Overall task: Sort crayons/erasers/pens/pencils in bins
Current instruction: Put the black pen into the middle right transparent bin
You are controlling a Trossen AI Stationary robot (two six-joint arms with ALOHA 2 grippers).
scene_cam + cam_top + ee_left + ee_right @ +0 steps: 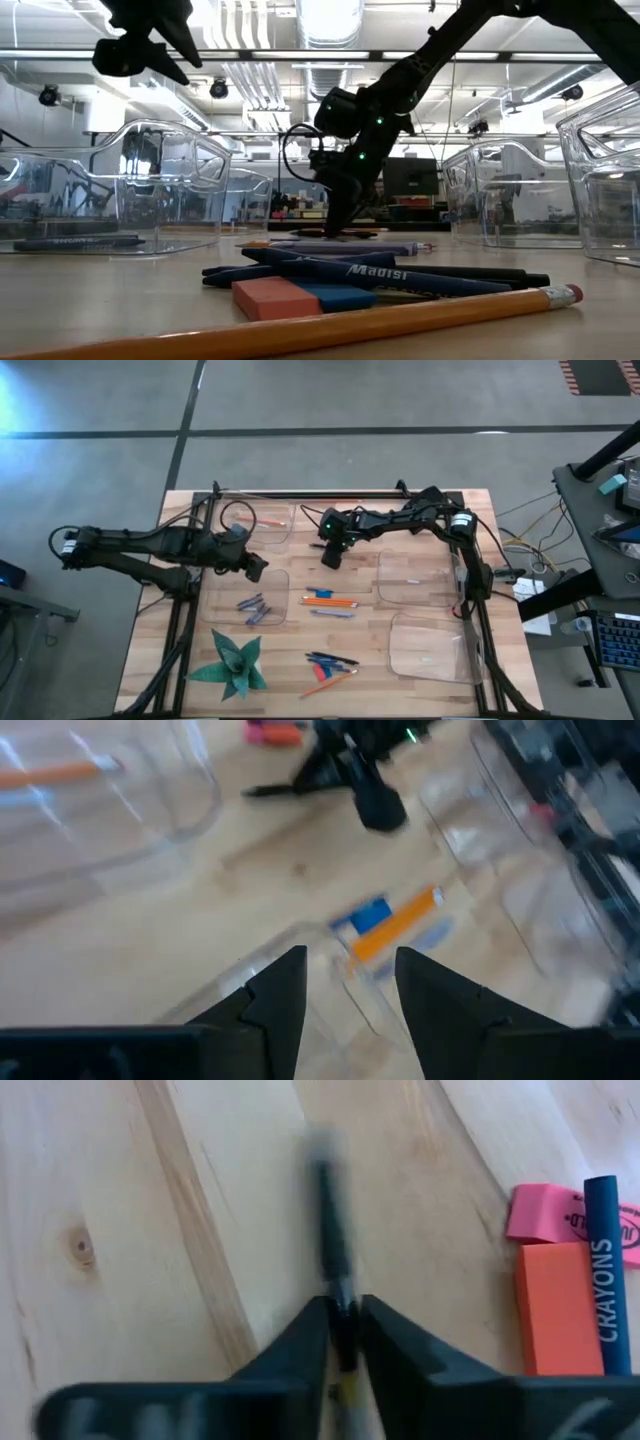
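Closest to my low camera lies an orange pencil (330, 325) across the tabletop (120, 300), with an orange-red eraser (275, 297) and a blue eraser (340, 296) just behind it and a heap of mostly dark blue crayons beyond those, all unsorted. Farther back, my right end effector (338, 215) is down at the wood in the middle of the tabletop, between the far bins. From its wrist camera I see the fingers (300, 1345) pinched on a slim dark pen (333, 1275), which lies flat on the planks and runs straight out ahead of the jaws; I judge the low, end-on grip is what lets the tips get under so thin a stick. Just beside that pen sit a pink eraser (550, 1213), an orange eraser (555, 1310) and a blue crayon (603, 1270) that rests over them both, so I would lift straight up to avoid dragging them. Overhead, my left end effector (257, 568) hangs raised over the left-hand bin (278, 608) that holds grey-blue crayons (252, 609), its jaws apart and holding nothing. One pencil (270, 520) lies in the far-left bin (284, 534). Two right-hand bins (432, 642) look nearly bare, so a pen bin is my likely target.
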